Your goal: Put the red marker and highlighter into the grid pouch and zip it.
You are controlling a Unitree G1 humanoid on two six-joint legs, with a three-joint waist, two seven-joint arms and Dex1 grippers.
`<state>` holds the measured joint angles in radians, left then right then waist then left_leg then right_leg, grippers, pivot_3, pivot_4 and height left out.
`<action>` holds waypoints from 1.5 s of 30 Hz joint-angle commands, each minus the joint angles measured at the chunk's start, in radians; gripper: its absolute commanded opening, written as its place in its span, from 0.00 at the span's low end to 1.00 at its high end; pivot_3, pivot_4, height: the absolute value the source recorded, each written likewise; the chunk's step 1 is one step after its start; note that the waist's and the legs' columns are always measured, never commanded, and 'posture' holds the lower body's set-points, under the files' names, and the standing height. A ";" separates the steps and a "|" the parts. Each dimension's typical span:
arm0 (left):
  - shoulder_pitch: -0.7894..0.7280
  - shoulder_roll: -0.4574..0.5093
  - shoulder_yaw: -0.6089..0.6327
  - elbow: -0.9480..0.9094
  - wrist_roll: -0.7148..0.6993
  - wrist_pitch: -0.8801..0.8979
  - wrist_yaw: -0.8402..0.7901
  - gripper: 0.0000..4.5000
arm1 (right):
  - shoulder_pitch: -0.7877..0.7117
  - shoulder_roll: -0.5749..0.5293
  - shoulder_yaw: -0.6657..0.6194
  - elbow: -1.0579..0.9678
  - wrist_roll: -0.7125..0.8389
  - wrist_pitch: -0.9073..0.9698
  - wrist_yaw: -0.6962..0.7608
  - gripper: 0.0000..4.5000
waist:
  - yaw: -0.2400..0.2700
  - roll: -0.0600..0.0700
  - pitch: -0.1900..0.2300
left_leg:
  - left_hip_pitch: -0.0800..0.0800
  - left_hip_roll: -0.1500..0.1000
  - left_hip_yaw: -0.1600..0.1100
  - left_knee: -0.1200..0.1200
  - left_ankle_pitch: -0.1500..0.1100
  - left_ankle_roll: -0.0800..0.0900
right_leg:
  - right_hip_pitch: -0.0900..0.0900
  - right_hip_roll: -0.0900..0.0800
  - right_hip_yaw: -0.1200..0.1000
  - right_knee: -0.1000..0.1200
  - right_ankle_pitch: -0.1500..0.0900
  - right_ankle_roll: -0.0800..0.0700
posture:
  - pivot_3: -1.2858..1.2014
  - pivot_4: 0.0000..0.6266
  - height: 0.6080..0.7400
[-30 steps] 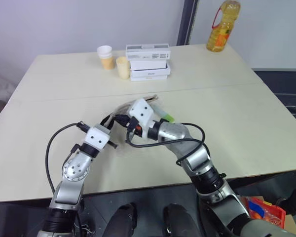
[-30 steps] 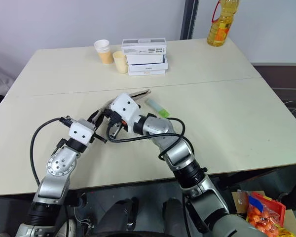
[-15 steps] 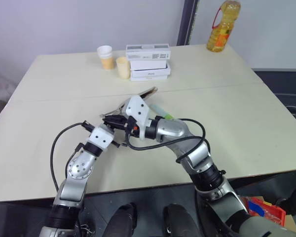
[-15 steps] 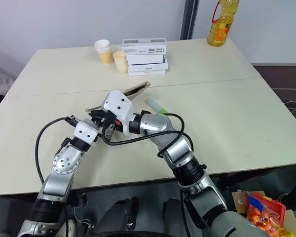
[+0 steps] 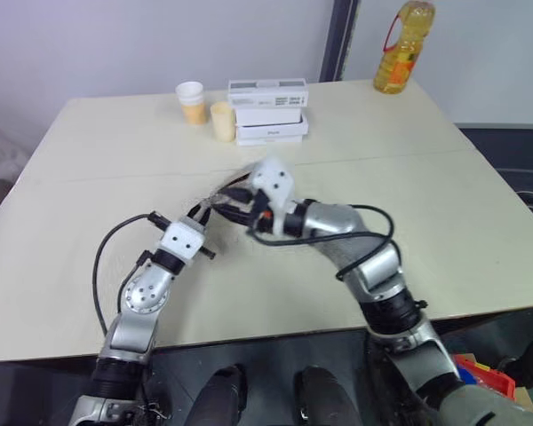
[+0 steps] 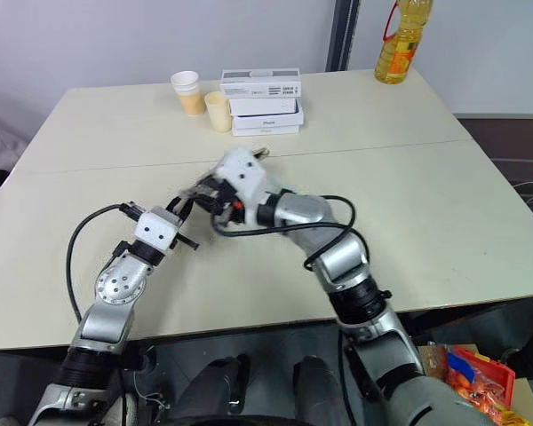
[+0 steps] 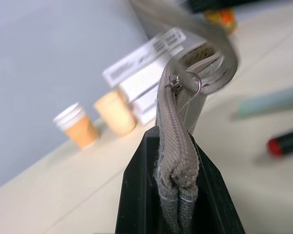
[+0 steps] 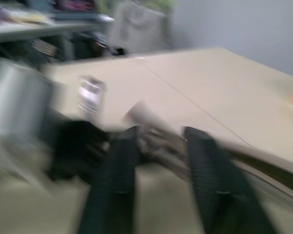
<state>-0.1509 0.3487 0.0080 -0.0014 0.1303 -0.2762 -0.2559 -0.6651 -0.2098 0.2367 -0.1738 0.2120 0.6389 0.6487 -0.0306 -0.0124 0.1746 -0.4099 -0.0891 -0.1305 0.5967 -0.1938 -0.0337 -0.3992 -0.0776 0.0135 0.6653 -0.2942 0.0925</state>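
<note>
The grid pouch (image 5: 215, 201) hangs just above the table between my two hands. My left gripper (image 7: 176, 139) is shut on one end of its grey fabric (image 7: 178, 112), and the zipper slider (image 7: 175, 84) sits just past the fingertips. My right gripper (image 8: 162, 134) is at the pouch's upper edge with its fingers apart; the pouch edge runs blurred across the gap. The red marker (image 7: 283, 142) lies on the table beyond the pouch, and the pale highlighter (image 7: 273, 100) lies past it. In the head views my right arm (image 5: 338, 222) covers that spot.
At the table's far side stand a stack of white boxes (image 5: 268, 111), two paper cups (image 5: 189, 93) (image 5: 220, 120) and an oil bottle (image 5: 402, 49). A black cable (image 5: 107, 266) loops off my left arm. Red-orange items (image 6: 475, 382) lie on the floor at right.
My right hand's fingers have come apart. The left gripper keeps its hold on the pouch end.
</note>
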 commanded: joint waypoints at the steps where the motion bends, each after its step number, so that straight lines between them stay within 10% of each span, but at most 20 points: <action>1: 0.013 0.056 0.071 -0.015 -0.043 0.002 -0.021 0.00 | 0.017 -0.076 -0.083 -0.030 0.003 0.029 -0.017 0.74 | 0.003 0.000 0.000 | 0.000 0.000 0.000 0.000 0.000 0.000 | 0.000 0.000 0.000 0.000 0.000 0.000 | 0.52 0.24 1.00; 16: 0.027 0.120 0.105 0.067 -0.209 0.007 -0.183 0.00 | 0.004 -0.114 -0.125 0.376 -0.092 0.003 -0.169 0.74 | 0.011 0.000 0.000 | 0.000 0.000 0.001 0.000 0.000 0.000 | 0.000 0.000 0.000 0.000 0.000 0.000 | 0.52 0.24 1.00; 22: 0.050 0.084 0.111 0.054 -0.265 0.051 -0.207 0.00 | 0.013 -0.106 -0.134 0.369 -0.085 -0.013 -0.176 0.20 | 0.014 0.000 0.000 | 0.000 0.000 0.001 0.000 0.000 0.000 | 0.000 0.000 0.001 0.000 0.000 0.000 | 0.52 0.24 1.00; 45: -0.049 -0.021 0.055 -0.099 -0.377 0.250 -0.231 0.00 | 0.086 -0.251 -0.203 -0.161 0.131 0.258 -0.077 0.20 | 0.019 0.000 0.000 | 0.000 0.000 0.001 0.000 0.000 0.000 | 0.001 -0.001 0.000 -0.001 0.000 0.000 | 0.52 0.24 1.00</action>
<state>-0.1823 0.3272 0.0615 -0.0545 -0.2408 -0.0246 -0.4814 -0.5688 -0.4520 0.0300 -0.2831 0.3366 0.8921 0.5757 -0.0120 -0.0123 0.1747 -0.4104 -0.0887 -0.1296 0.5971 -0.1939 -0.0336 -0.3981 -0.0781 0.0136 0.6642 -0.2943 0.0925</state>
